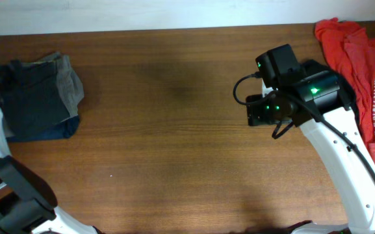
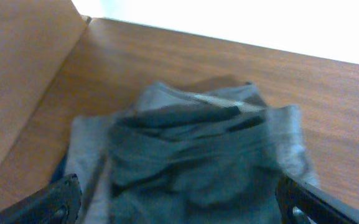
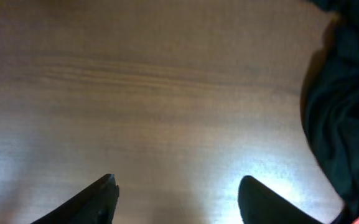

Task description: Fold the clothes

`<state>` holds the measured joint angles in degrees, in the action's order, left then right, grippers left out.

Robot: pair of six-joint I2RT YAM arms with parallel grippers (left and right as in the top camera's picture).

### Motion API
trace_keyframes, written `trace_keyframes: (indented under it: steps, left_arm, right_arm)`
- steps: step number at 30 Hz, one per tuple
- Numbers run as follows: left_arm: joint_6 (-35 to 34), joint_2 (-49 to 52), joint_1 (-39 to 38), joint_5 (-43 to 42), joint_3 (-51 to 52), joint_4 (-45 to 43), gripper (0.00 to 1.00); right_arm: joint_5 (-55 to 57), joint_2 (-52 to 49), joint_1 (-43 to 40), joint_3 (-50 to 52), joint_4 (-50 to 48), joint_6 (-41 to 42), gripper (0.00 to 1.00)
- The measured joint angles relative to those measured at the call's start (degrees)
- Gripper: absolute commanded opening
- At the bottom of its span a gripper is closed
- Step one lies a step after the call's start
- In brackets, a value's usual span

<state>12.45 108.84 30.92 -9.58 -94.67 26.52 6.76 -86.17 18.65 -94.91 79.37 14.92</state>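
Observation:
The clothes (image 3: 344,118) show as dark cloth along the right edge of the right wrist view, with a bit of red below them. In the overhead view my right arm covers them. My right gripper (image 3: 179,180) hangs open over bare wood to the left of that cloth, with nothing between its fingers; from overhead it (image 1: 265,110) sits right of the table's middle. My left gripper (image 2: 178,186) is wide open over a folded dark grey garment (image 2: 191,155) that tops the stack at far left. It holds nothing.
The stack of folded garments (image 1: 41,97), grey trousers (image 1: 69,81) among them, lies at the table's left end. A red shirt with white lettering (image 1: 362,71) is crumpled at the right edge. Brown wooden table (image 1: 161,130) stretches between them.

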Motion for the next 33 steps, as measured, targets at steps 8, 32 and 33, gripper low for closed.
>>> trace_keyframes:
  steps: [8, 32, 33]
  left_arm:
    - [-0.2, -2.1, -19.4, 0.1, -2.4, 17.1, 0.99]
    - [-2.0, -29.6, -35.0, 0.3, -1.2, 46.6, 0.99]
    - [-2.0, -32.9, -35.0, 0.5, 0.5, 44.6, 0.99]
  right_arm:
    - [0.1, -0.2, 0.0, 0.0, -17.7, -0.6, 0.99]
    - [0.7, 22.7, -6.6, 3.1, -3.5, -2.0, 0.99]
    - [0.7, 28.1, -6.6, 6.2, -5.7, -1.6, 0.99]
